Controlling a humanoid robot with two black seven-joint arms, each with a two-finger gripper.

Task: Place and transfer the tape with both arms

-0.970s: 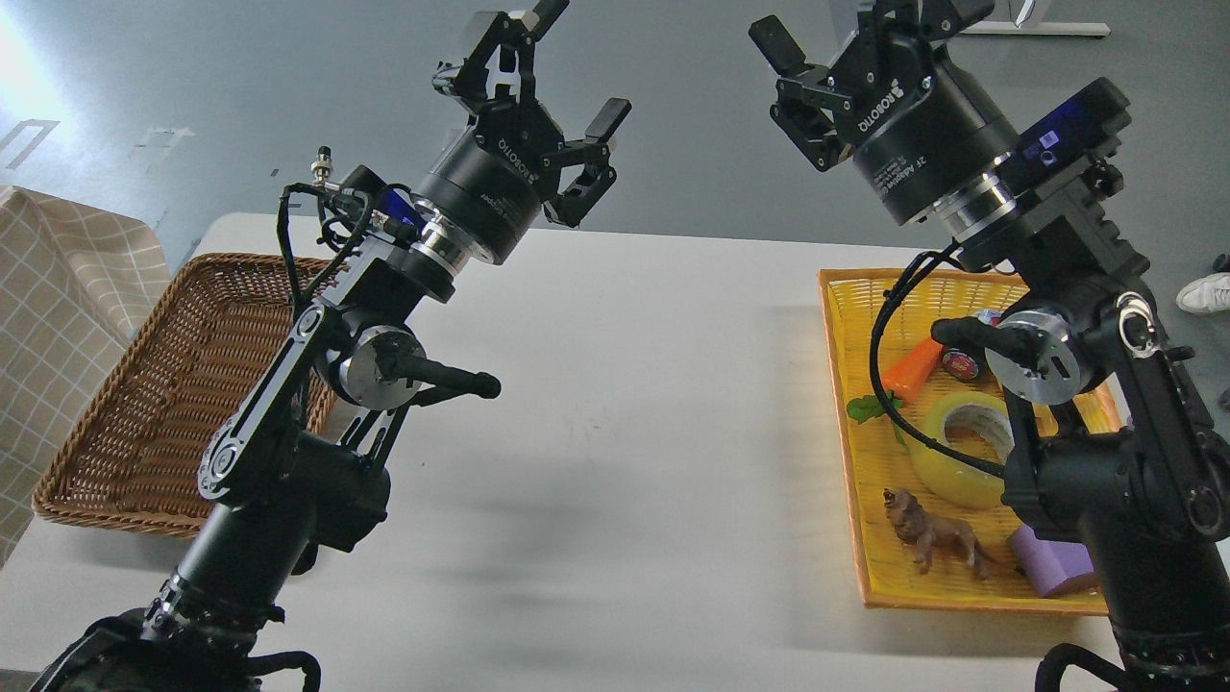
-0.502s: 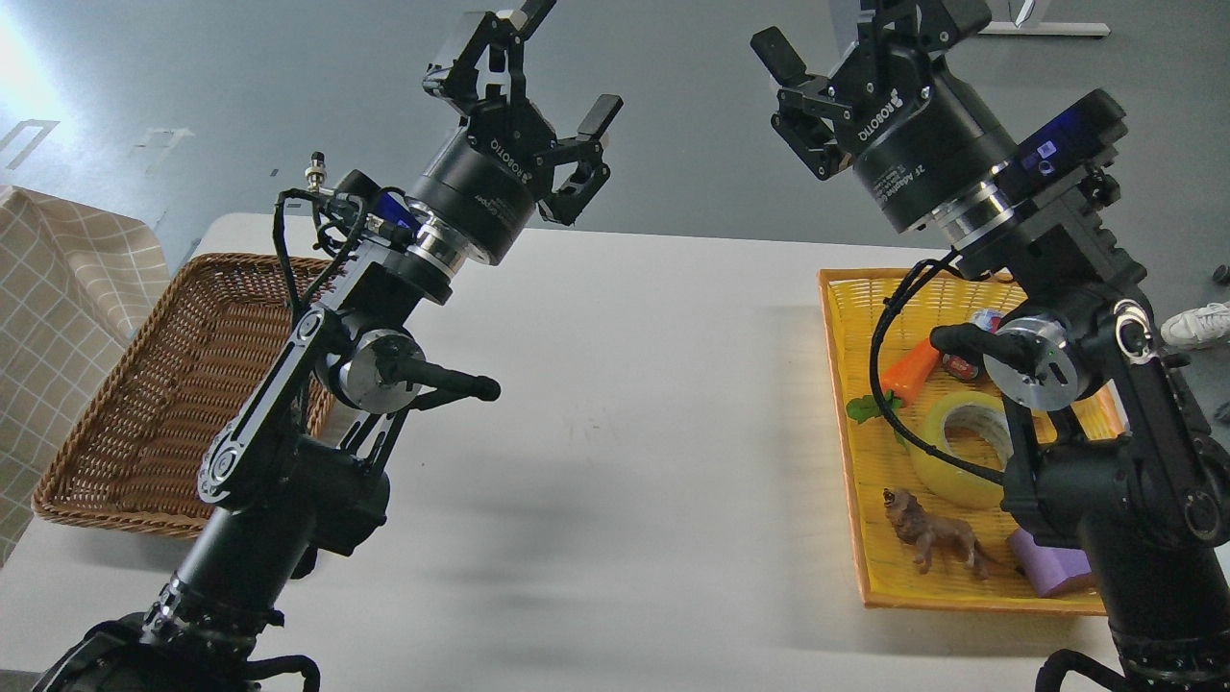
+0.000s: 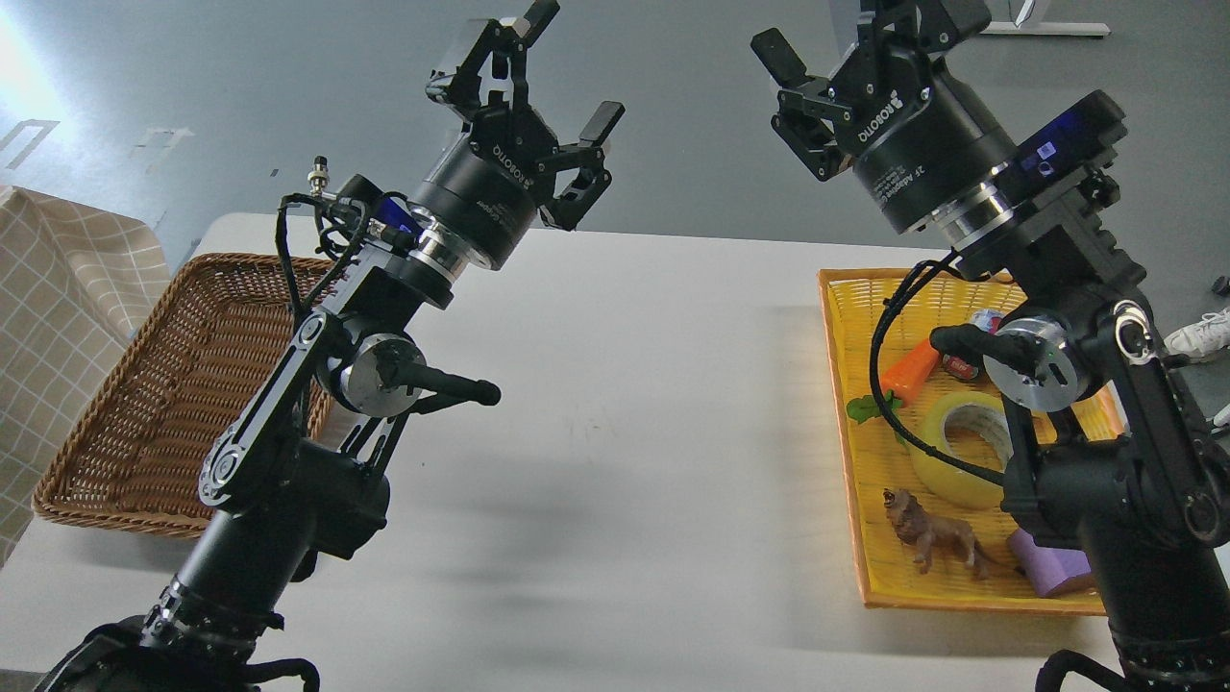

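Note:
The yellow tape roll (image 3: 956, 450) with a grey-white core lies flat in the yellow tray (image 3: 846, 384) at the right, partly hidden behind my right arm. My left gripper (image 3: 567, 67) is raised high above the table's far edge, open and empty. My right gripper (image 3: 846, 38) is raised high above the tray's far end, open and empty, with one finger cut off by the top edge. Both grippers are far above the tape.
A brown wicker basket (image 3: 163, 404) stands at the left on the white table (image 3: 625, 432). The tray also holds an orange carrot toy (image 3: 913, 370), a small red tin (image 3: 961, 363), a brown lion figure (image 3: 932, 538) and a purple block (image 3: 1052, 567). A checked cloth (image 3: 58, 317) lies far left.

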